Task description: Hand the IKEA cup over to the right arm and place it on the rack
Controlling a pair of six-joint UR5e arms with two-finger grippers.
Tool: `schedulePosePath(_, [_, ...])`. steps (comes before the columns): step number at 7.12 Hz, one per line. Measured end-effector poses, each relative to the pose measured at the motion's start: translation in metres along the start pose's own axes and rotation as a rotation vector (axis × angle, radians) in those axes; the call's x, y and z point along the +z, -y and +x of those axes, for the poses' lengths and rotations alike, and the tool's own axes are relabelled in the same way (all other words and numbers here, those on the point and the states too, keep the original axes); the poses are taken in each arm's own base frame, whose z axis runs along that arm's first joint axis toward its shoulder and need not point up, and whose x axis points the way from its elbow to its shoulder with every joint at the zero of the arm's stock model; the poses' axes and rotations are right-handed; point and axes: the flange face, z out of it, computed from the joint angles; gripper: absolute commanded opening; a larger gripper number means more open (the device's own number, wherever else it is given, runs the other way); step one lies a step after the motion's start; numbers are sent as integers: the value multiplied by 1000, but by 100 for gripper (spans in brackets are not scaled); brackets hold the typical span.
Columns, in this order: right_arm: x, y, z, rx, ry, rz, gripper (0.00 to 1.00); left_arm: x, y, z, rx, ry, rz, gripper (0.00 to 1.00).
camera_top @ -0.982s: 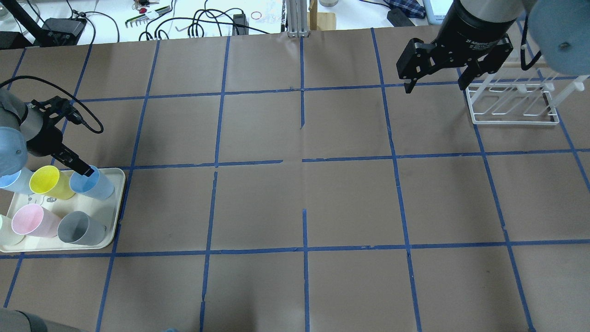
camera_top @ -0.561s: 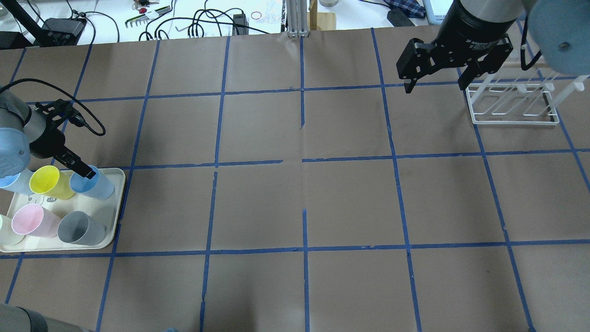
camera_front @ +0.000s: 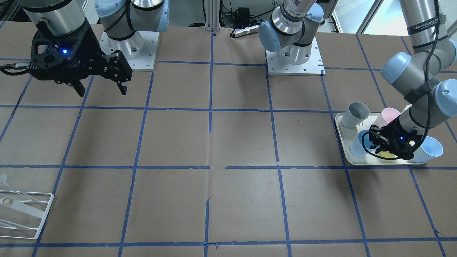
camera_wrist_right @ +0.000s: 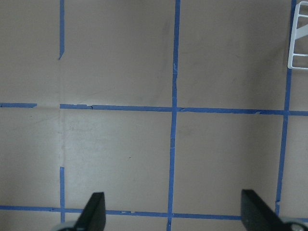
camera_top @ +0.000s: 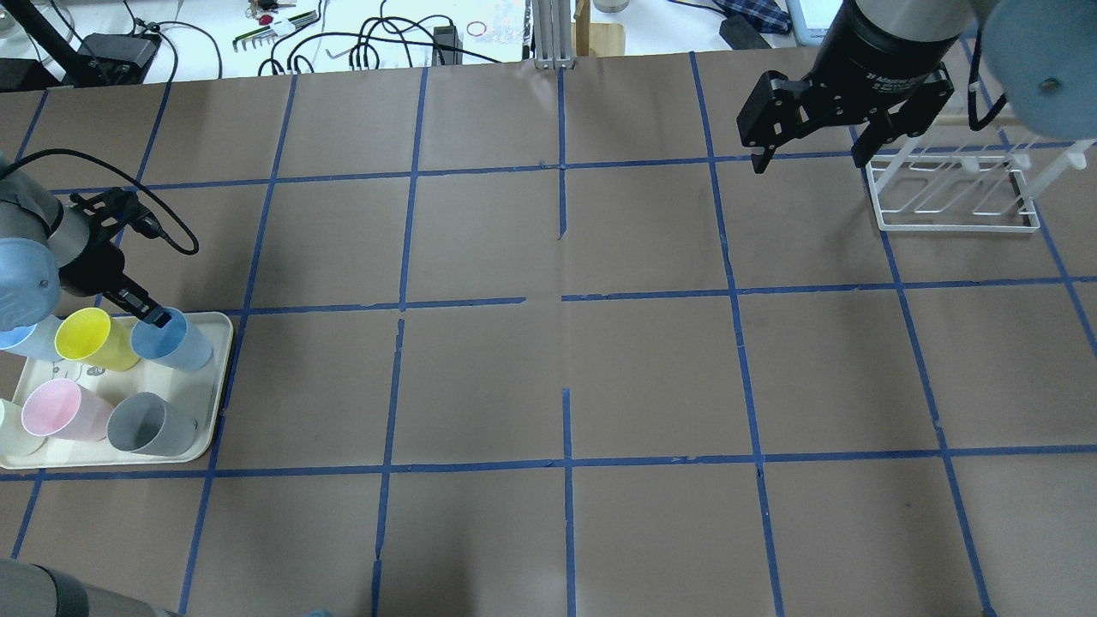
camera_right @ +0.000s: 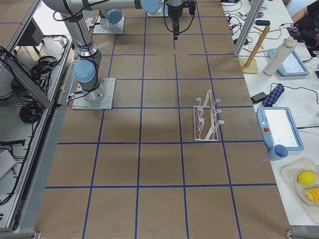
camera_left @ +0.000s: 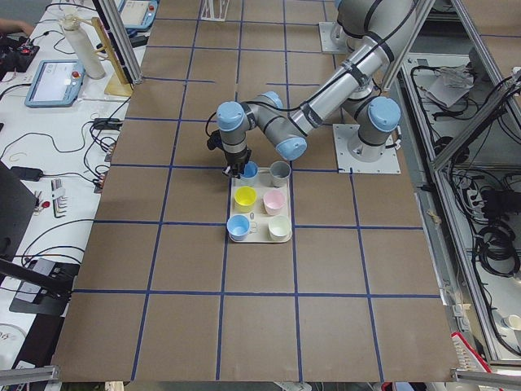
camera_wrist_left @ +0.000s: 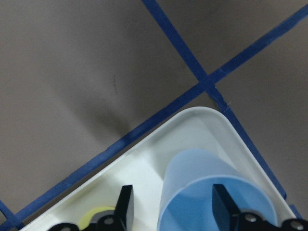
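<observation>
The IKEA cup (camera_top: 180, 344), a pale blue tumbler, stands on the far right corner of the cream tray (camera_top: 221, 387). My left gripper (camera_top: 157, 318) is closing, low over the cup's rim. In the left wrist view one finger (camera_wrist_left: 222, 206) is inside the cup (camera_wrist_left: 192, 173) and the other finger (camera_wrist_left: 126, 207) is outside its wall. A second pale blue cup (camera_top: 24, 339) stands at the tray's far left. My right gripper (camera_top: 809, 161) is open and empty, high above the table beside the white wire rack (camera_top: 951, 224).
The tray also holds a yellow cup (camera_top: 90, 338), a pink cup (camera_top: 56, 411), a grey cup (camera_top: 152, 425) and a cream cup at the view's edge. The rack stands at the far right of the table (camera_right: 208, 119). Cables and tools lie beyond the far edge.
My left wrist has lowered slightly, its finger staying at the blue cup's rim. The cup and the right arm have not moved.
</observation>
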Motion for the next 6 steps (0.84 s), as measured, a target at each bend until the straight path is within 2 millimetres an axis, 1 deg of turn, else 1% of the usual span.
schedulePosePath(1, [0,0,0,0,0,0,100,-3,0,-1,0,4,-1,0])
schedulePosePath(2, [0,0,0,1,0,0,100,-13,1,-3,0,9,-2,0])
schedulePosePath(3, [0,1,1,2,-1,1,100,-30,4,-6,-1,8,-3,0])
schedulePosePath(4, [-1,2,4,4,-3,4,100,-53,9,-9,-12,2,-1,0])
schedulePosePath(5, [-4,3,9,11,-7,10,100,-77,14,-9,-46,-18,8,0])
schedulePosePath(6, [-7,4,22,22,-10,17,100,-98,17,-3,-116,-62,27,0])
